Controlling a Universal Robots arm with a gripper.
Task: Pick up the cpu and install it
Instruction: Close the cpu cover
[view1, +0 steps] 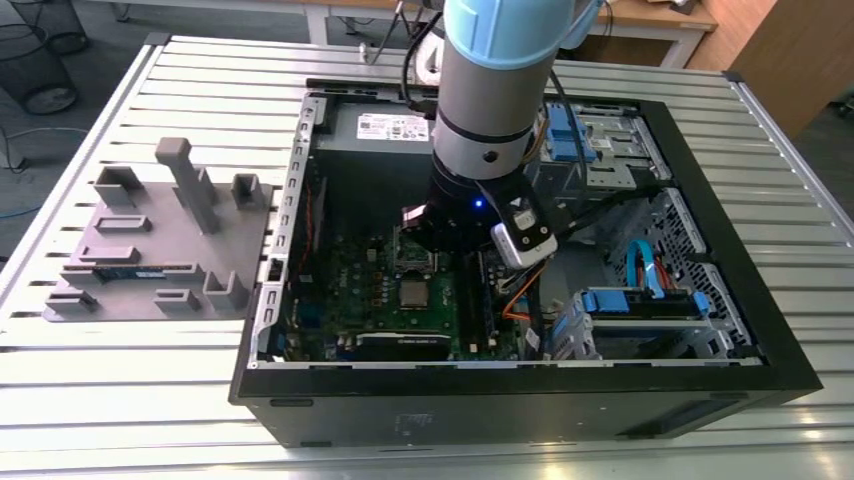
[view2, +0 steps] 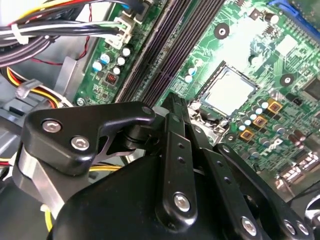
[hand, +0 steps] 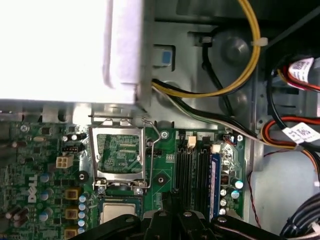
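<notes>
The claw (view2: 173, 100) holds nothing, its fingers drawn together over the motherboard (view2: 200, 50). The cpu (view1: 416, 293) lies flat in its socket, silver top up. In the exterior view it sits near the claw, at about 7 o'clock from it.

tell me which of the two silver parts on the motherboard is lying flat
The cpu, the solid shiny square seated flat; the socket frame next to it is swung open and has a cutout middle.
</notes>
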